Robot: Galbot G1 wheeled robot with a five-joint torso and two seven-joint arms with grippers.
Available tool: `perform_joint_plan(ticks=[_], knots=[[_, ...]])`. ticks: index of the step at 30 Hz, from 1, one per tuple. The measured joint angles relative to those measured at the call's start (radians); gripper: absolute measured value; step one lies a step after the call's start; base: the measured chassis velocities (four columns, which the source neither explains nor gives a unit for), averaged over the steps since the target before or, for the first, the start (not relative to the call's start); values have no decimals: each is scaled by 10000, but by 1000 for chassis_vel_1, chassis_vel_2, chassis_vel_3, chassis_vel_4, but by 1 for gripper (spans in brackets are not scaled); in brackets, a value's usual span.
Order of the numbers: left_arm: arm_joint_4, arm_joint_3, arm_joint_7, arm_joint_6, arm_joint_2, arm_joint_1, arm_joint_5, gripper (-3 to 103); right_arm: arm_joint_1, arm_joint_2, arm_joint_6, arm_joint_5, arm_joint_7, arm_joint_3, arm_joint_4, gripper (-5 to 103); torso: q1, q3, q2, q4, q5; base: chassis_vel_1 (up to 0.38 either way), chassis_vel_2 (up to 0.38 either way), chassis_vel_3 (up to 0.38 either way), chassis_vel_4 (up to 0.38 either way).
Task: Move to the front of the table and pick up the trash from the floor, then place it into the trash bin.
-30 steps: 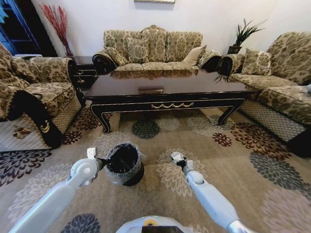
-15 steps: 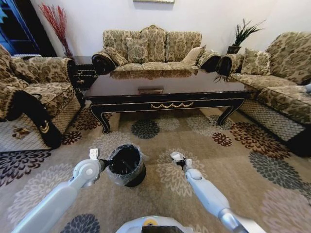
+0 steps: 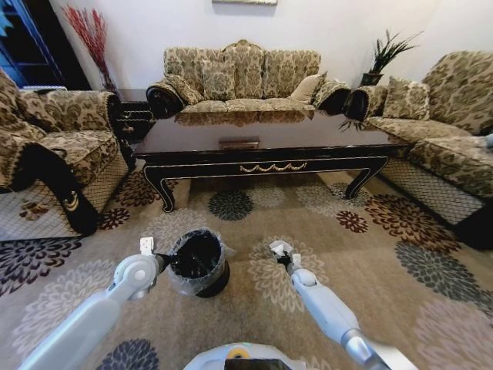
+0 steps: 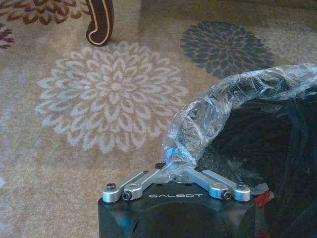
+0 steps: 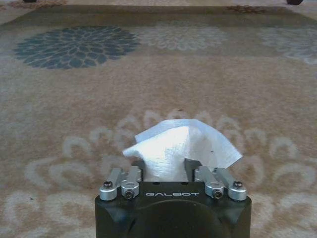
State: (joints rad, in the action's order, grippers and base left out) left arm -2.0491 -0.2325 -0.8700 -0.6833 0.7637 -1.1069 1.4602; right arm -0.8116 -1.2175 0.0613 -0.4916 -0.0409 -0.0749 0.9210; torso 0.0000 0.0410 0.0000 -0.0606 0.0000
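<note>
Right hand [image 5: 164, 166] is closing on the trash [image 5: 182, 144] (white paper); left hand [image 4: 174, 171] pinches the trash bin [image 4: 262, 163] liner

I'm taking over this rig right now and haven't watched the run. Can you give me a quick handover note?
Right gripper: closing on the white paper scrap on the carpet to the right of the trash bin.
Left gripper: shut on the bin's clear plastic liner at the rim.
The coffee table stands just ahead, beyond the bin.
Done: robot is in front of the table.
Left: pick up the scrap, carry it over the bin opening and release it. I see no other trash on the carpet in these views.
</note>
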Motion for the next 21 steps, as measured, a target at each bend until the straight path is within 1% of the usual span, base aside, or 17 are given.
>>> perform_joint_plan(ticks=[1, 2, 4, 5, 8, 10, 11, 13, 15, 16, 17, 19, 20, 21], knots=[[0, 22, -4, 1, 30, -37, -64, 2, -53, 71, -56, -31, -8, -27, 83, 36, 0, 0, 0, 0, 2, 0, 0, 0, 0], [0, 22, -4, 1, 30, -37, -64, 2, -53, 71, -56, -31, -8, -27, 83, 36, 0, 0, 0, 0, 2, 0, 0, 0, 0], [-2, 67, -6, 1, 92, -128, -181, 2, -197, 279, -66, -118, -142, -52, 394, 25, 0, 0, 0, 3, -1, 0, 0, 0, 0], [-2, 67, -6, 1, 92, -128, -181, 2, -197, 279, -66, -118, -142, -52, 394, 25, 0, 0, 0, 3, -1, 0, 0, 0, 0], [-39, 162, -1, -1, 167, -164, -285, 2, -483, 685, 61, -336, -389, -128, 1122, 9, 0, -1, 0, 3, 1, 0, 0, 0, 0], [-43, 197, 3, -2, 186, -155, -291, 2, -580, 802, 101, -392, -404, -146, 1338, 9, 0, -1, 0, 3, 0, 0, 0, 0, 0], [-44, 273, 5, -8, 218, -108, -306, 2, -766, 1011, 151, -486, -440, -200, 1763, 4, 0, 0, 0, 1, 1, 0, 0, 0, 0], [-41, 340, 6, -15, 239, -54, -318, 2, -916, 1173, 164, -533, -465, -264, 2109, 1, 0, -1, 0, 1, 1, 0, 0, 0, 0], [-29, 394, 7, -21, 254, -6, -324, 2, -1034, 1302, 165, -553, -478, -331, 2387, 1, 0, -1, 0, 1, 2, 0, 0, 0, 0], [-12, 465, 7, -23, 280, 58, -338, 2, -1197, 1482, 165, -593, -501, -418, 2735, 1, 0, 0, 0, 2, 1, 0, 0, 0, 0], [9, 575, 7, -27, 322, 166, -347, 2, -1501, 1808, 166, -697, -529, -571, 3399, 0, 0, 0, 0, 2, 2, 0, 0, 0, 0], [46, 706, 9, -41, 354, 311, -348, 2, -1860, 2158, 193, -866, -593, -789, 4177, 0, 0, -1, 0, 1, 1, 0, 0, 0, 0], [46, 706, 9, -41, 354, 311, -348, 2, -1860, 2158, 193, -866, -593, -789, 4177, 0, 0, -1, 0, 1, 1, 0, 0, 0, 0], [77, 765, 10, -45, 363, 373, -353, 2, -2035, 2303, 221, -951, -633, -898, 4546, 0, 0, 0, 0, 1, 1, 0, 0, 0, 0]])
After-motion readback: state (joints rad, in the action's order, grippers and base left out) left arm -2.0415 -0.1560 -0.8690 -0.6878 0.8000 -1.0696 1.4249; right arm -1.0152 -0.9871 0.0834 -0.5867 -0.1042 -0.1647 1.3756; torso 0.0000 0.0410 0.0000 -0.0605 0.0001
